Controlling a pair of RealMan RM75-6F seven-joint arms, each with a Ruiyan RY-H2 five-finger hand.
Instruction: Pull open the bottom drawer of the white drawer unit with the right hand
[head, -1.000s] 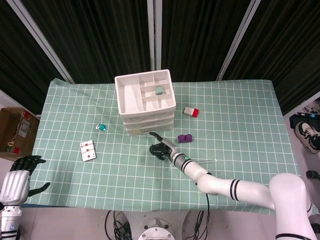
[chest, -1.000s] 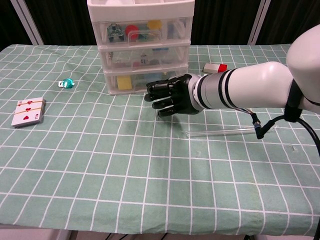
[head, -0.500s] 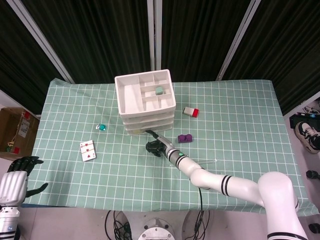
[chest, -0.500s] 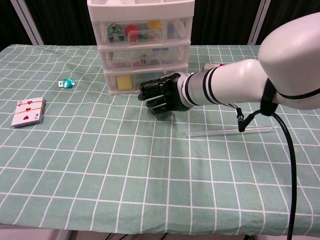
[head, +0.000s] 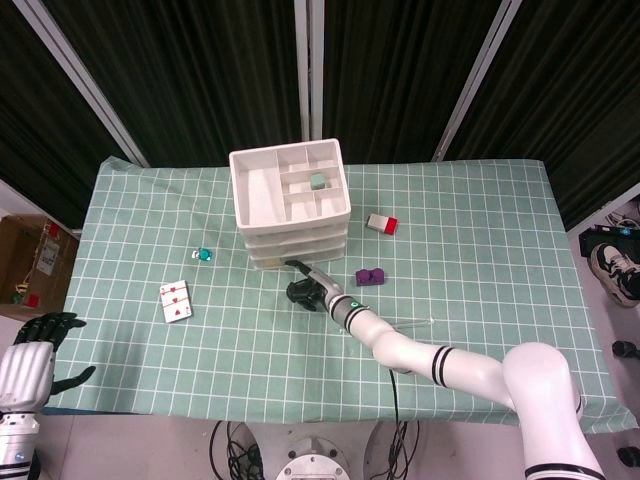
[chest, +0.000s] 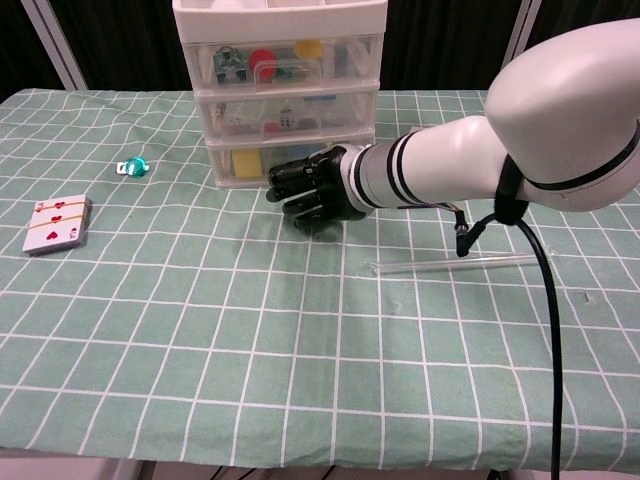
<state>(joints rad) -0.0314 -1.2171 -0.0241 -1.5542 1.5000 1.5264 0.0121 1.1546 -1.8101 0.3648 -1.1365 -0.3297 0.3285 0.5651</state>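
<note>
The white drawer unit (head: 292, 205) (chest: 280, 85) stands at the middle back of the table, with three clear-fronted drawers, all closed. Its bottom drawer (chest: 255, 162) holds a yellow item. My right hand (head: 305, 290) (chest: 312, 195), black, sits low in front of the bottom drawer's right half, fingers curled toward the drawer front, close to it; whether they touch or hook it I cannot tell. My left hand (head: 35, 355) hangs off the table's near left edge, fingers apart, holding nothing.
A pack of playing cards (head: 176, 301) (chest: 57, 224) and a small teal object (head: 203, 254) (chest: 133, 166) lie left of the unit. A purple block (head: 370, 276), a red-and-white box (head: 381, 223) and a clear thin rod (chest: 455, 263) lie to the right.
My right hand has moved left and toward the drawer unit, ending close in front of the bottom drawer. The left hand stayed almost still at the table edge.
</note>
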